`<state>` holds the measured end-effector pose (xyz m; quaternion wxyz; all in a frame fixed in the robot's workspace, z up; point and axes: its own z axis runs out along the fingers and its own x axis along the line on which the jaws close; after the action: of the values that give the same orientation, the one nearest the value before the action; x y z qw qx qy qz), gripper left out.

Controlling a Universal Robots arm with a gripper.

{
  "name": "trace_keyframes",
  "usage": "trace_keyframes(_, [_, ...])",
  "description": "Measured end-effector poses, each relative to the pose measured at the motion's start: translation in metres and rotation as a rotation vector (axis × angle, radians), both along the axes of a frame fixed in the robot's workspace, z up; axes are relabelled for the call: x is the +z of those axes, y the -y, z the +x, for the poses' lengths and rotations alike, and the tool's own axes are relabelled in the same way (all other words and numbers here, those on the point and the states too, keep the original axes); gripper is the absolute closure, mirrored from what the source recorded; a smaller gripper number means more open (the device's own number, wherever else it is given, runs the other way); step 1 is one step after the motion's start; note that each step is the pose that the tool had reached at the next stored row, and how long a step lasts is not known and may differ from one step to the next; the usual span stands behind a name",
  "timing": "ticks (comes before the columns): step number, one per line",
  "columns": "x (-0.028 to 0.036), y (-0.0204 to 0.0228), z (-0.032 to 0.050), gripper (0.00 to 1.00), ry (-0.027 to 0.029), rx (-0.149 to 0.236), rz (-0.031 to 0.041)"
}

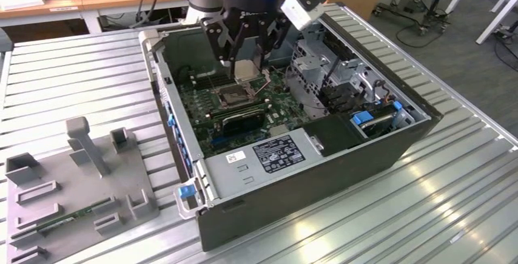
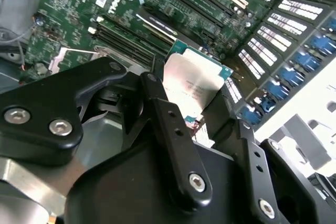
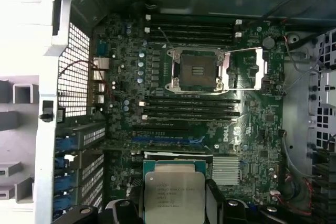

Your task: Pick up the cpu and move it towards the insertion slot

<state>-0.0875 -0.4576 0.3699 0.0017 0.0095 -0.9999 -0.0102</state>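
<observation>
**Exterior view: cpu in the air over the board**

Exterior view had the end effector [image 1: 245,64] inside the open computer case [image 1: 404,124] on the worktop [image 1: 73,82], fingers pinching the cpu [image 1: 245,70]. The chip hung clear above the motherboard [image 1: 279,109], with the insertion slot [image 1: 235,96] around 6 o'clock from it. In the first wrist view the cpu [image 3: 172,192] sat apart from the open slot [image 3: 198,70].
</observation>
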Motion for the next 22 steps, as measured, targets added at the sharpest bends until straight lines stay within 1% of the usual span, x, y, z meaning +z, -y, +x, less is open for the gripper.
trace_keyframes(9, [0.0000,0.0000,0.0241,0.45,0.0000,0.000,0.0000])
trace_keyframes(12, [0.0000,0.0000,0.0298,0.45,0.0000,0.000,0.0000])
trace_keyframes(14, [0.0000,0.0001,0.0316,0.45,0.0000,0.000,0.0000])
trace_keyframes(22, [-0.0001,-0.0006,0.0319,0.45,0.0001,0.000,0.0000])
